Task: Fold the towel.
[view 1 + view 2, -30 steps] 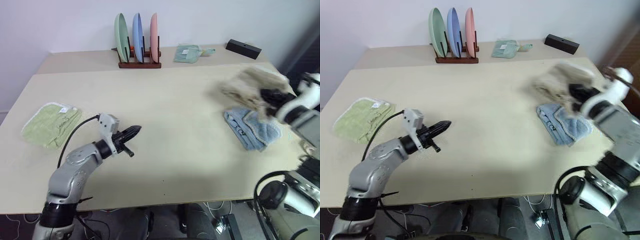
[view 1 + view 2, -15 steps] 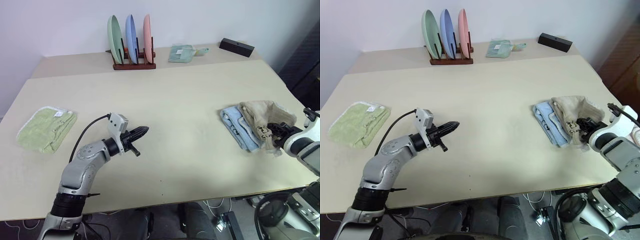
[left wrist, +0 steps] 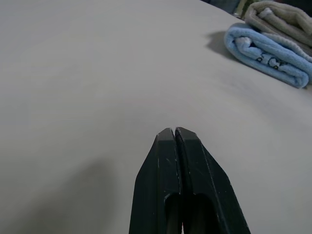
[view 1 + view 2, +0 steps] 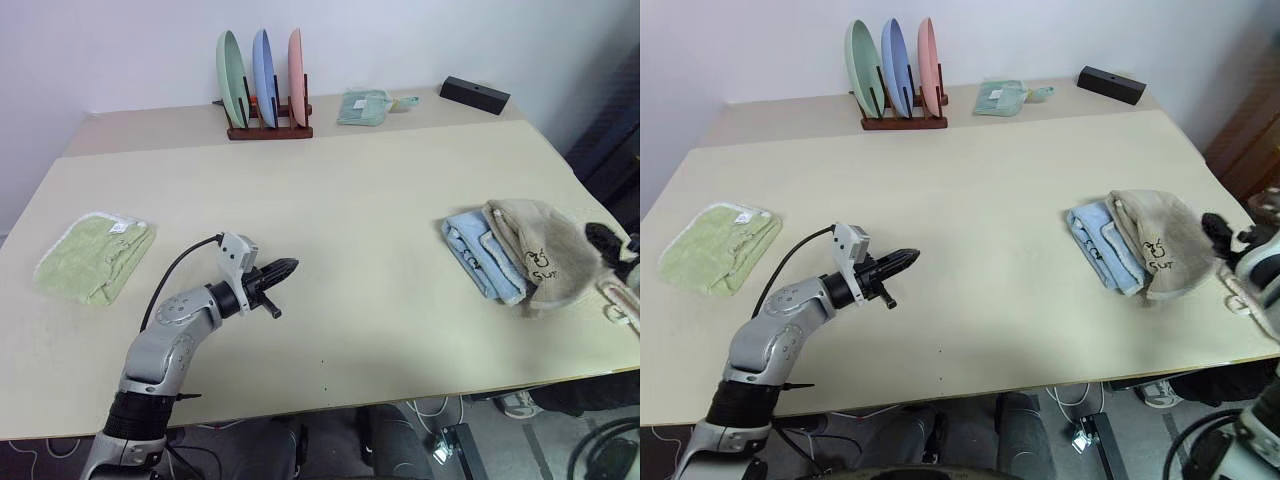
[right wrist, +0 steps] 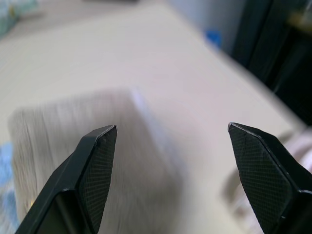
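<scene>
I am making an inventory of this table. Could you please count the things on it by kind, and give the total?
Towels: 5 (beige, blue, green, pale teal at the back, pinkish-white at the right edge)
Plates: 3 (green, blue, pink)
Plate rack: 1
Black box: 1
Total: 10

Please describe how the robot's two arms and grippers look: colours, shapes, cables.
The left arm has rounded silver-grey shells with black joints; a black cable loops to a small white box at its wrist. The left gripper has two slim black tapered fingers. The right gripper has black wedge fingers with fine mesh-textured pads.
</scene>
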Motion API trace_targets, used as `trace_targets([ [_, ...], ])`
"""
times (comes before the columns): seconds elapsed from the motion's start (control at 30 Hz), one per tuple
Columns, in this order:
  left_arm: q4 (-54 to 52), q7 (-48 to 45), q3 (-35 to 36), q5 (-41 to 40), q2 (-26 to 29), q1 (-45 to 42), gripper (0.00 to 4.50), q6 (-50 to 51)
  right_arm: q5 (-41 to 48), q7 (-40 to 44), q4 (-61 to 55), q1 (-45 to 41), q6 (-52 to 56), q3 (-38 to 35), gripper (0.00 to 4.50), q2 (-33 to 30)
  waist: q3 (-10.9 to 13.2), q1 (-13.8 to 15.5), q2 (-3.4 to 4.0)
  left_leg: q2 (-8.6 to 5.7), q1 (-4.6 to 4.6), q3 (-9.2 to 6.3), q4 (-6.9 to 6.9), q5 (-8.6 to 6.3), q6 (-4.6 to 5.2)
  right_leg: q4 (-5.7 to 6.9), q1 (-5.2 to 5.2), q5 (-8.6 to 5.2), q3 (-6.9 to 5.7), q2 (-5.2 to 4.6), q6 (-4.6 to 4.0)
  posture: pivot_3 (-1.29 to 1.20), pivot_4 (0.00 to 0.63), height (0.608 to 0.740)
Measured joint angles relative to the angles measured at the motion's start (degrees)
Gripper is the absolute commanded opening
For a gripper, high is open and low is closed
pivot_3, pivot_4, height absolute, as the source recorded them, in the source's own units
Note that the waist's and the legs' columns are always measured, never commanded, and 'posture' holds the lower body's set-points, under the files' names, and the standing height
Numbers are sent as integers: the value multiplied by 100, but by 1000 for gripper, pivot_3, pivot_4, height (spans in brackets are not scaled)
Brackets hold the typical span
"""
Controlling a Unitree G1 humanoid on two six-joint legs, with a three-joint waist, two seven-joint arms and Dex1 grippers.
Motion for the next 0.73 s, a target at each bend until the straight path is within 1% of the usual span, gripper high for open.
trace_targets([
  [0.03,79,-15,39,5,17,-37,2,-40,-117,89,0,128,-179,128,3671,-171,0,16,-1,0,0,0,0,0,0,-1,1,0,0,0,0,0,150,727],
  [0.1,155,-27,90,10,31,-65,2,-90,-261,203,23,260,-419,288,3671,-301,1,20,-1,-1,2,1,1,0,0,-3,4,1,0,-1,1,0,150,727],
  [0.2,295,13,170,64,34,-136,2,-181,-452,384,181,127,-888,745,3671,-357,1,-5,-2,1,6,7,2,1,-1,-3,5,1,4,-1,3,0,150,727],
  [0.3,404,213,475,199,124,-150,2,-483,-425,832,105,-348,-1444,1550,3671,-352,2,-83,-2,9,9,5,-3,2,-4,-2,3,1,6,3,2,0,150,727],
  [0.37,383,301,709,287,301,-90,2,-630,-388,1264,-47,-496,-1881,2123,3671,-332,3,-92,-4,11,4,-2,-4,15,-29,-5,3,1,4,4,2,0,150,727],
  [0.53,194,368,1075,623,815,644,2,-960,-489,2354,58,-527,-2772,3361,3671,-308,4,-88,-4,2,-8,2,-3,7,-14,-40,3,10,3,0,16,0,150,727],
  [0.63,-169,466,1207,694,902,1097,2,-996,-565,2926,474,-606,-3224,3823,3671,-265,5,-18,-8,1,-14,2,0,2,-6,-77,16,25,1,1,28,0,150,727],
  [0.73,-567,588,1325,697,883,1460,2,-995,-727,3387,842,-645,-3644,4204,3671,-246,5,28,-8,1,-16,2,0,0,-1,-85,18,27,1,-1,29,0,150,727],
])
